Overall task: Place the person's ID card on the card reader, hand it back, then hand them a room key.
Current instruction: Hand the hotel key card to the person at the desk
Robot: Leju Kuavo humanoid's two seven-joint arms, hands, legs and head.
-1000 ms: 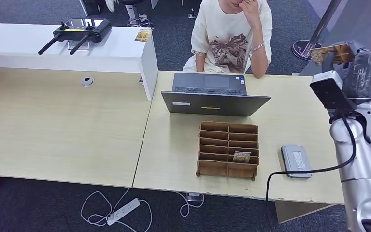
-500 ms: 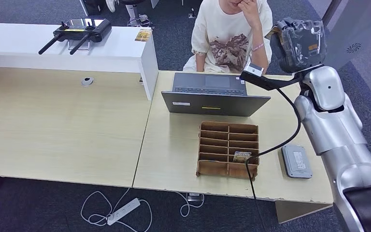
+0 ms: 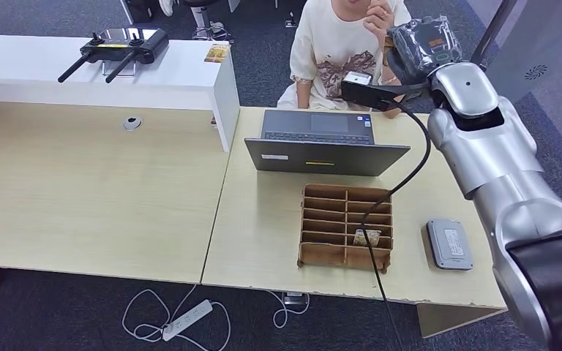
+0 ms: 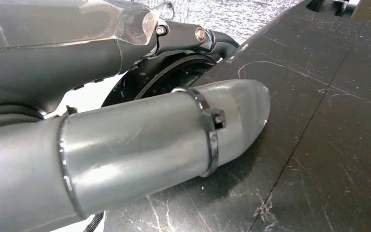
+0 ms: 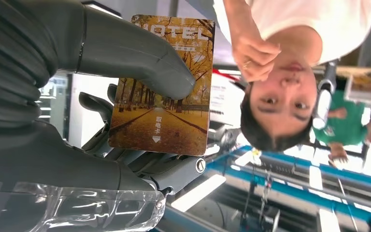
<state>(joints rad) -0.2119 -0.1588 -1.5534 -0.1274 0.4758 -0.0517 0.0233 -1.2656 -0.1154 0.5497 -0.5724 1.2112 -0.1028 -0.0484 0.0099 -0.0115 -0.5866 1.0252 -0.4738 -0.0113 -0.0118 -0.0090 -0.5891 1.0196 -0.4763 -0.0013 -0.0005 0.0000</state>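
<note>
Since the last step is judged to be the handover, the room key (image 5: 162, 87) is held clamped between thumb and fingers (image 5: 125, 46) of the right hand (image 3: 418, 45), raised at the far right above the desk (image 3: 439, 161), face away from the person (image 3: 344, 51).

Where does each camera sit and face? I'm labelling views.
Head: high on the body, looking down at the desk, person and raised right hand.
Left wrist: behind the left hand, facing a dark surface.
Right wrist: behind the right hand, facing the card and person.
Shared: head and right wrist show the person.
</note>
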